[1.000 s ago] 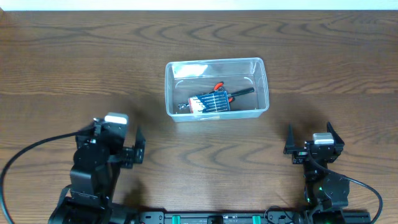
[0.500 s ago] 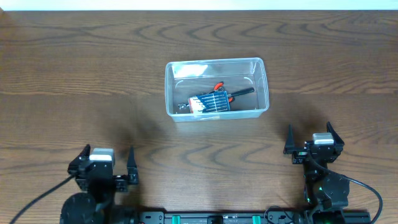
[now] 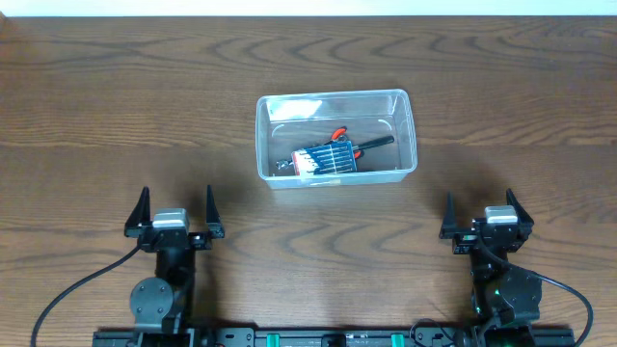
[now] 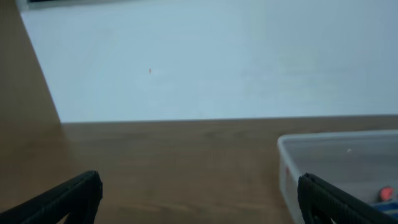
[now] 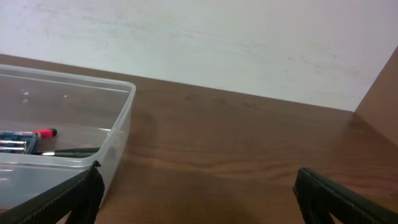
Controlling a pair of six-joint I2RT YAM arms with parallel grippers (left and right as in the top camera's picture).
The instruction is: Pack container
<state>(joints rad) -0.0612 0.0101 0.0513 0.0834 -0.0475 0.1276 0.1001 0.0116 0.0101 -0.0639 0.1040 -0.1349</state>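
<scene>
The clear plastic container (image 3: 405, 106) stands in the middle of the wooden table. Inside lie a flat blue packet (image 3: 326, 158) and a black tool with red handles (image 3: 355, 143). My left gripper (image 3: 176, 208) is open and empty near the front left edge, well apart from the container. My right gripper (image 3: 482, 210) is open and empty at the front right. The left wrist view shows the container's corner (image 4: 298, 149) at the right. The right wrist view shows its wall (image 5: 118, 134) at the left with the packet (image 5: 15, 142) inside.
A white wall (image 4: 217, 56) rises behind the table's far edge. Bare wood lies around the container on all sides.
My left arm has dropped a little and turned and now sits low with its fingers pointing forward. The right arm and the container have not moved.
</scene>
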